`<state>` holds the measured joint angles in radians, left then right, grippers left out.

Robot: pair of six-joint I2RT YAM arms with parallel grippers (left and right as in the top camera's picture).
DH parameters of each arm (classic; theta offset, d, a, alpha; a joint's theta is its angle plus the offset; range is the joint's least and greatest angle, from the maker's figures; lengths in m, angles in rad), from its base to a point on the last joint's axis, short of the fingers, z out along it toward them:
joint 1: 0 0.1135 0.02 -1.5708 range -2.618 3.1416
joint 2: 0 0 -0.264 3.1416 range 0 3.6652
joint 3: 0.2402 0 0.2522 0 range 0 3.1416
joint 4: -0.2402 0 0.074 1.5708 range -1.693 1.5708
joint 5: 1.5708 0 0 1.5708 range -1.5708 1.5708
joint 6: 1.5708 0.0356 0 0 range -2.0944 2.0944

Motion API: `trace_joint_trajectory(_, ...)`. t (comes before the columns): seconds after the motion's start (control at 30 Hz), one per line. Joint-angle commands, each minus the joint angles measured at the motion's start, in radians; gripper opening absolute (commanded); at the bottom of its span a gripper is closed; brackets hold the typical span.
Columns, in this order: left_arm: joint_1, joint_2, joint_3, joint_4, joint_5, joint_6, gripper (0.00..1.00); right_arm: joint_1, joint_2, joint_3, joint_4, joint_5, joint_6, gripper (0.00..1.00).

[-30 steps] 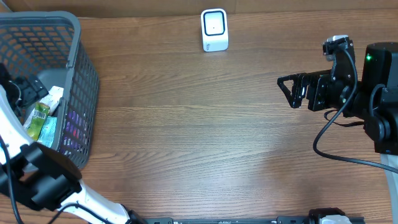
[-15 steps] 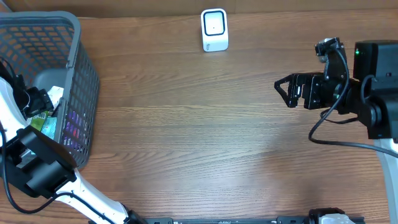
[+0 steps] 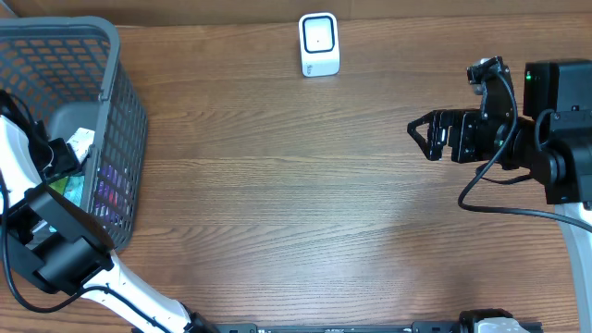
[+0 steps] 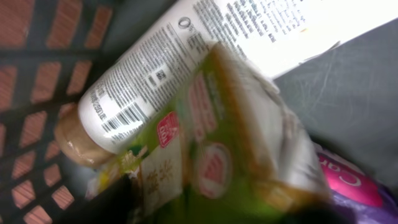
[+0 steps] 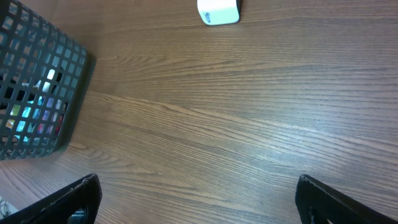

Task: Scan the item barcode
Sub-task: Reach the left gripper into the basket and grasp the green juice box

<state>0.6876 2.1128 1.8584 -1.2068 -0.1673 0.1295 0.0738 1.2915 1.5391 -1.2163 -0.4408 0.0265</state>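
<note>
My left gripper (image 3: 57, 159) is down inside the grey mesh basket (image 3: 116, 55) at the table's left. In the left wrist view a green and white packet (image 4: 230, 155) fills the space at the jaws, blurred and very close. One dark finger (image 4: 106, 205) shows at its lower left, and whether the jaws grip the packet is unclear. A white tube with a printed barcode (image 4: 143, 81) lies behind the packet. The white scanner (image 3: 319, 43) stands at the table's far edge. My right gripper (image 3: 419, 137) hovers open over the right of the table, holding nothing.
More packets lie in the basket, among them a pink and purple one (image 4: 357, 183). From the right wrist view the basket (image 5: 37, 93) sits far left and the scanner (image 5: 218, 11) at the top. Bare wood table (image 3: 296, 203) lies between them.
My left gripper has pushed further down into the basket onto the green packet. The right arm drifted slightly left, then held still.
</note>
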Motion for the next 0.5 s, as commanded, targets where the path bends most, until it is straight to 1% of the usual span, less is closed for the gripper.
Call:
trace_joint_trajectory(0.0, -0.003, 0.011, -0.006, 0.003, 0.004, 0.004, 0.31, 0.005, -0.001, 0.026, 0.008, -0.002, 0.000, 1.00)
trace_joint_trajectory(0.03, -0.004, 0.010, -0.004, 0.004, 0.008, 0.001, 0.20, 0.005, -0.001, 0.026, 0.010, -0.002, 0.000, 1.00)
trace_joint_trajectory(0.07, -0.004, 0.011, -0.001, 0.004, 0.017, 0.000, 0.15, 0.005, -0.001, 0.026, 0.010, -0.002, 0.000, 1.00)
trace_joint_trajectory(0.1, -0.003, 0.010, 0.003, 0.004, 0.030, -0.003, 0.05, 0.005, -0.001, 0.026, 0.010, -0.002, 0.000, 1.00)
trace_joint_trajectory(0.2, -0.005, 0.011, 0.028, 0.002, 0.073, -0.008, 0.04, 0.005, -0.001, 0.026, 0.011, -0.002, 0.000, 1.00)
trace_joint_trajectory(0.33, -0.015, 0.010, 0.102, -0.031, 0.083, -0.022, 0.04, 0.005, -0.001, 0.026, 0.013, -0.002, 0.000, 1.00)
trace_joint_trajectory(0.47, -0.027, 0.009, 0.272, -0.116, 0.083, -0.052, 0.04, 0.005, -0.001, 0.026, 0.014, -0.002, 0.000, 1.00)
